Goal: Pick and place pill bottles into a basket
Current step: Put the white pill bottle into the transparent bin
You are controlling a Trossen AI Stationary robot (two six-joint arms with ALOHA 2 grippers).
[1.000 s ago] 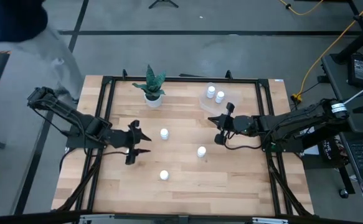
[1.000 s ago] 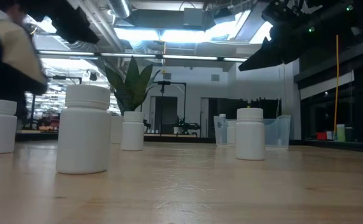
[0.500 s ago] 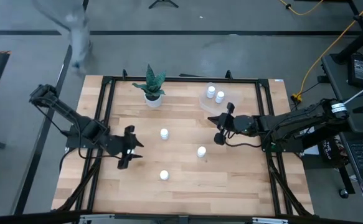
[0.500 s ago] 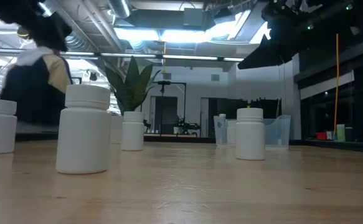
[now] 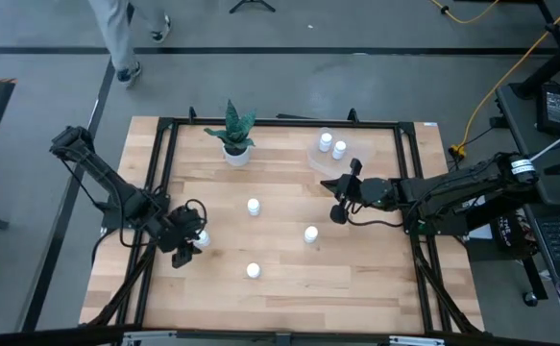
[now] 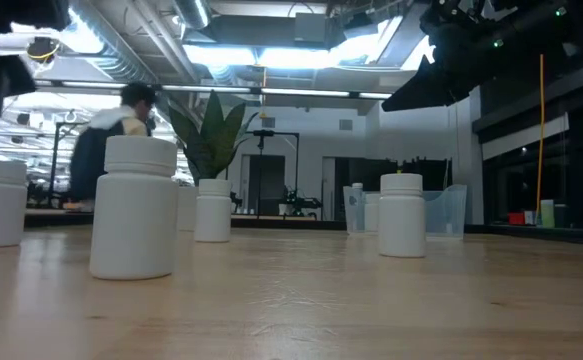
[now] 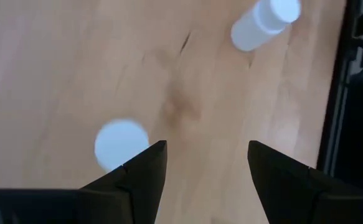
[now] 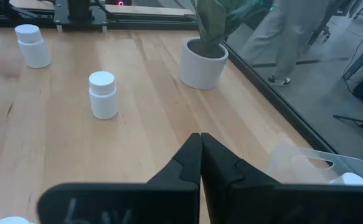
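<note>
Hovering low over the wooden surface (image 5: 289,279) near its left edge, the left claw (image 5: 188,245) has its fingers about half open with nothing between them; a pill bottle (image 5: 201,239) stands just beside the fingertips, seen cap-up in the left wrist view (image 7: 120,144) next to one finger, and I cannot tell whether it touches. The right claw (image 5: 342,197) hangs over the right half of the surface, fingers pressed together and holding nothing. Three more pill bottles stand in the open: one near the centre (image 5: 254,206), one to its right (image 5: 310,234), one toward the near edge (image 5: 253,271). The clear basket (image 5: 329,161) sits by the far edge, right of the middle, with two bottles (image 5: 326,141) inside. A potted plant (image 5: 233,135) stands by the far edge, left of the basket.
</note>
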